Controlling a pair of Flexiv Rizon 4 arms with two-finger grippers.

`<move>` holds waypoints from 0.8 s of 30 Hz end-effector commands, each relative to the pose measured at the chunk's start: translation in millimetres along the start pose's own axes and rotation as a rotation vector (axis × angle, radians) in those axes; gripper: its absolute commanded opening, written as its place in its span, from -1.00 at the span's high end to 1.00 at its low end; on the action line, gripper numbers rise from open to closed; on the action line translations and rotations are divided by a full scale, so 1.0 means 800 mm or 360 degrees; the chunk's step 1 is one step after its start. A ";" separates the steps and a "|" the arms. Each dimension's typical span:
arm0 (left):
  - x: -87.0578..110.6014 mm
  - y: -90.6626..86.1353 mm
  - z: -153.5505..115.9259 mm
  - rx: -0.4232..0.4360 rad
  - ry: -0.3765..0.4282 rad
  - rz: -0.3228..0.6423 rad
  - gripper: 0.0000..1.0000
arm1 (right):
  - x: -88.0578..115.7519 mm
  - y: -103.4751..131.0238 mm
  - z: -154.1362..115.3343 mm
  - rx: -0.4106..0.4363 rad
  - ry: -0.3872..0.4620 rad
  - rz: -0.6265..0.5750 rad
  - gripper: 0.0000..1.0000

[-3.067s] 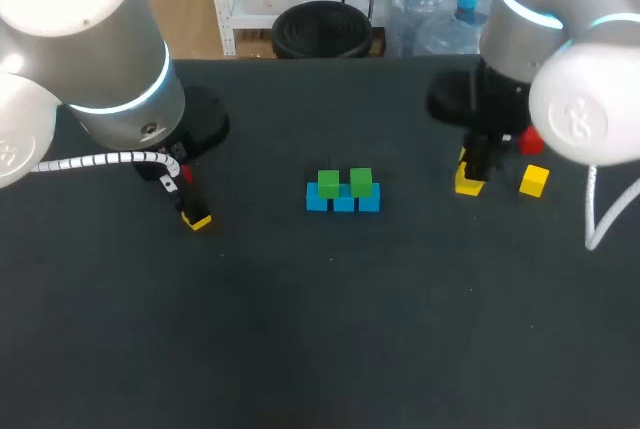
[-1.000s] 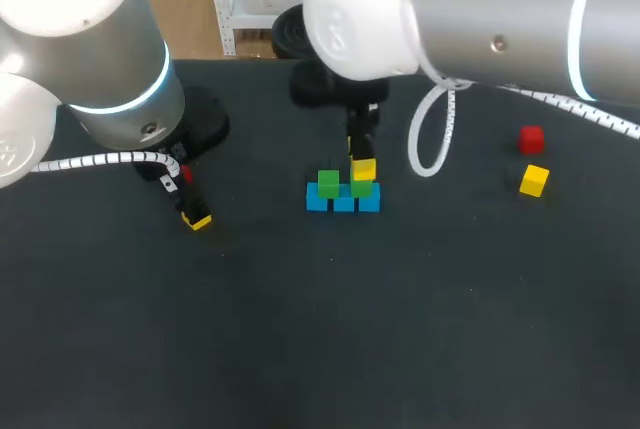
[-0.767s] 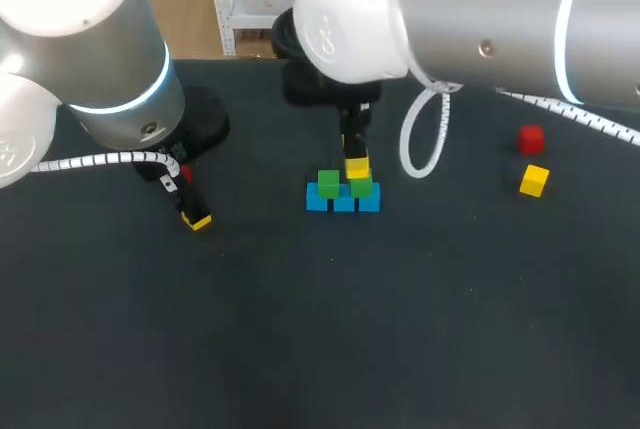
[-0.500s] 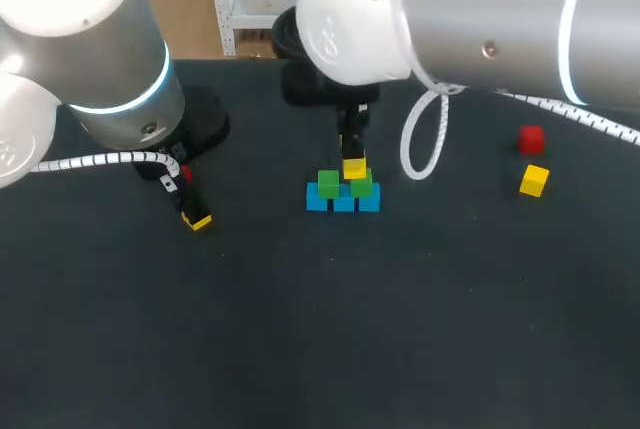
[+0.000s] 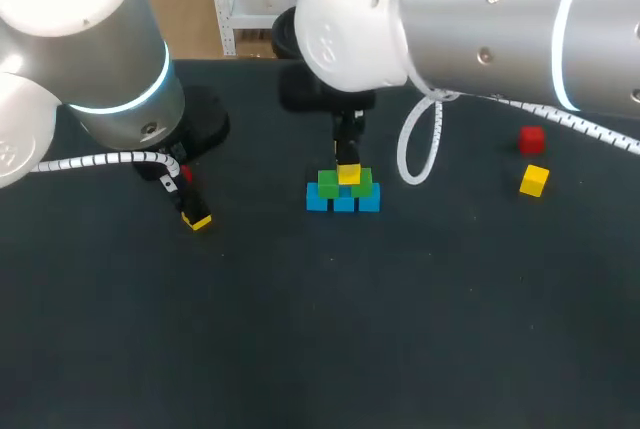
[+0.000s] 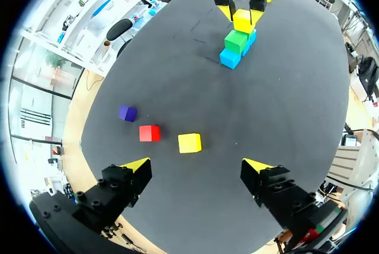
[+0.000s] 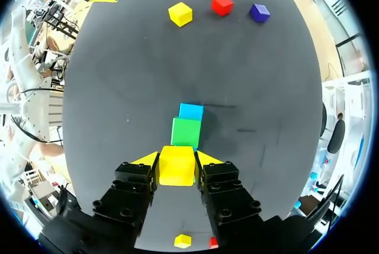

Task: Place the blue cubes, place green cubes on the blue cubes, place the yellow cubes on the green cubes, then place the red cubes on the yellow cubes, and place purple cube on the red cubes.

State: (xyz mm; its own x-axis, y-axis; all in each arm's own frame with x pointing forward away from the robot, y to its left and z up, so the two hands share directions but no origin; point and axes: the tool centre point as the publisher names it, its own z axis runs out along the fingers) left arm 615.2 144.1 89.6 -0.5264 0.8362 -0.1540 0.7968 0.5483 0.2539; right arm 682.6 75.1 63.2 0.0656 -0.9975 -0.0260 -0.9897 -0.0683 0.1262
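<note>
Right claw (image 7: 177, 160) is closed narrow on a yellow cube (image 7: 176, 166), with both fingers pressed to its sides. The cube is held at the top of the stack, apparently seated across the two green cubes (image 5: 329, 187). These are set on the row of blue cubes (image 5: 343, 202) mid-table. Left claw (image 6: 198, 165) is spread wide with nothing gripped, held low over the dark table (image 5: 300, 329), well apart from the stack. Just ahead of it, a second yellow cube (image 6: 189, 142), a red cube (image 6: 149, 133) and a purple cube (image 6: 127, 113) are seen loose. A second red cube (image 5: 531, 138) and a third yellow cube (image 5: 534, 180) are seen near each other on the table's right side.
</note>
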 end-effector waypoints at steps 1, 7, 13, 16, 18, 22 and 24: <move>0.000 0.002 0.000 0.0007 -0.0001 0.0004 -1.00 | -0.004 -0.006 -0.002 -0.0013 0.0006 -0.0005 1.00; 0.000 0.002 0.000 0.0007 -0.0001 0.0004 -1.00 | -0.008 -0.009 0.000 -0.0018 0.0010 -0.0018 1.00; 0.000 0.002 0.000 0.0007 -0.0001 0.0004 -1.00 | -0.008 -0.010 0.002 -0.0024 0.0011 -0.0020 1.00; 0.000 0.002 0.000 0.0007 -0.0001 0.0004 -1.00 | -0.008 -0.010 0.003 -0.0027 0.0009 -0.0016 1.00; 0.000 0.002 0.000 0.0007 -0.0001 0.0004 -1.00 | -0.008 -0.009 0.004 -0.0029 0.0008 -0.0016 1.00; 0.000 0.002 0.000 0.0007 -0.0001 0.0004 -1.00 | -0.008 -0.008 0.004 -0.0030 0.0009 -0.0018 1.00; 0.000 0.002 0.000 0.0007 -0.0001 0.0004 -1.00 | -0.008 -0.007 0.004 -0.0030 0.0010 -0.0017 1.00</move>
State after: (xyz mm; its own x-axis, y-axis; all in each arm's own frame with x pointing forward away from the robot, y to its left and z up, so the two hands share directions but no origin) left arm 615.2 144.1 89.6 -0.5264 0.8362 -0.1540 0.7968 0.5483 0.2539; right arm 688.8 83.1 58.7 0.0780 -0.9968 -0.0194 -0.9859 -0.0801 0.1467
